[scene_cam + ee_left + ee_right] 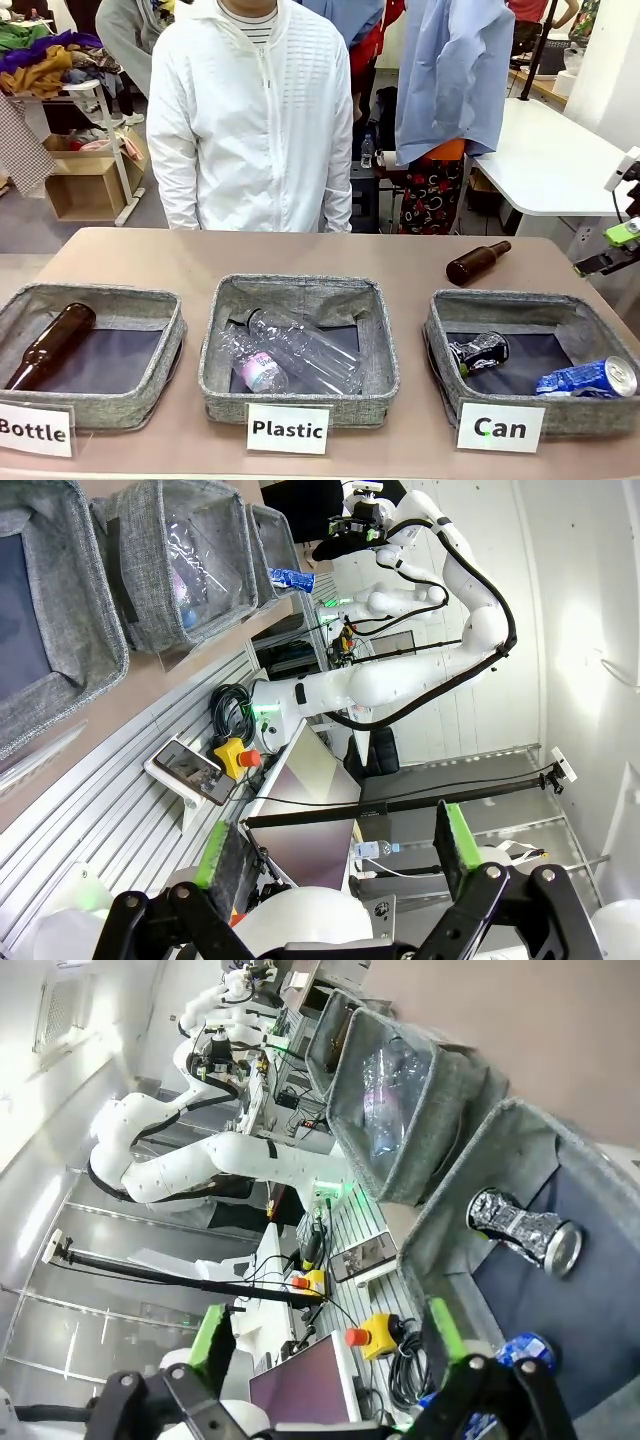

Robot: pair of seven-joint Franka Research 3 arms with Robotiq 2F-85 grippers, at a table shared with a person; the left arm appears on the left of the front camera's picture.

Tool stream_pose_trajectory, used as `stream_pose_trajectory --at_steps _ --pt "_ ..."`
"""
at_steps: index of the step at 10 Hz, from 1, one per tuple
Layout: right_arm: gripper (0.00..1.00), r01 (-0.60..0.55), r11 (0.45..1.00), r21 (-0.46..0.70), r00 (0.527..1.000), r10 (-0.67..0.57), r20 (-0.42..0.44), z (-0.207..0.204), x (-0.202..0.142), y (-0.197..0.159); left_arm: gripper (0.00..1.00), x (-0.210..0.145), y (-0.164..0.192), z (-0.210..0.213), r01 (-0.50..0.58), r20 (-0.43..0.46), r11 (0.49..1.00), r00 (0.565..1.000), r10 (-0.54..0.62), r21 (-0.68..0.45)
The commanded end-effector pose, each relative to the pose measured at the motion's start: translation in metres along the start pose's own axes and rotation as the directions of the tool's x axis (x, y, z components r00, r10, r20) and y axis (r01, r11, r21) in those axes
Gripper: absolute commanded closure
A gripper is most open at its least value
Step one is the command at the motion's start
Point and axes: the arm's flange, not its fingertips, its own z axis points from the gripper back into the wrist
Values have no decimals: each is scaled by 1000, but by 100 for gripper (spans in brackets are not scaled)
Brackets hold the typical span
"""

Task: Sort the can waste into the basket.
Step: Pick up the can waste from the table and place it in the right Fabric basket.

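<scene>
The Can basket (497, 301) stands at the table's front right behind its white card (500, 427). Inside it lie the crushed dark can (480, 352) and, in the right corner, the blue can (588, 378). My right gripper (612, 250) hovers at the picture's right edge, above and beyond the basket. In the right wrist view this gripper (328, 1335) is open and empty, with the crushed can (520, 1225) on the basket's dark floor (600, 1300) and the blue can (522, 1350) partly behind a finger. My left gripper (335, 850) is open and empty, off the table's side.
A brown glass bottle (478, 262) lies on the table behind the Can basket. The Plastic basket (300, 295) holds clear bottles; the Bottle basket (90, 300) holds a brown bottle (50, 345). A person in a white jacket (250, 110) stands at the far side.
</scene>
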Motion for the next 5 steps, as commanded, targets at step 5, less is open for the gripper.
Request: stream_pose_trajectory --at_steps 5 --pt "0 -8 1000 11 1000 9 -7 3 5 3 0 -2 -3 0 -9 1 1000 1000 9 -11"
